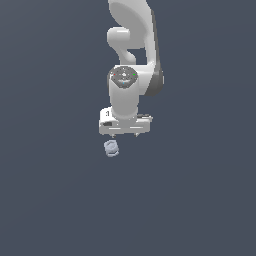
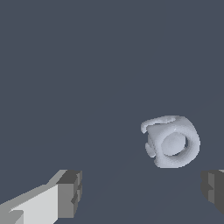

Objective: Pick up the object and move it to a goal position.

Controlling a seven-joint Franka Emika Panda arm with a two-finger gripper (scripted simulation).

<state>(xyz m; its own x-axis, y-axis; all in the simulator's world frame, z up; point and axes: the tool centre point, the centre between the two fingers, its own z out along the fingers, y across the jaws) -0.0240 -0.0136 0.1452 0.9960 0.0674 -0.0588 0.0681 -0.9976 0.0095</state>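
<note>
A: Listing by size, largest first: the dark slate-grey ground (image 1: 50,200), flat and unmarked, filling both views edge to edge. Any rim or border?

B: None can be made out. Next entry: the white arm (image 1: 131,55), cut off by the upper edge of the exterior view, so its base is hidden. It hangs down to the wrist, with a dark grey band along its side toward the exterior view's right.

A: Then the gripper (image 1: 124,135)?

B: White body, seen from above in the exterior view; its fingertips there are only small stubs under the body, hard to read. In the wrist view the fingers (image 2: 70,192) show as grey pads at the picture's two sides, one cut off by the edge. They stand wide apart, with nothing between them.

A: Smallest item: the object (image 1: 111,148).

B: Pale blue-grey, knobbly, a short ringed cylinder with a rounded centre. It lies on the ground just below the gripper in the exterior view, toward that view's left, apart from both pads. Whether it is upright or tipped I cannot tell.
</note>
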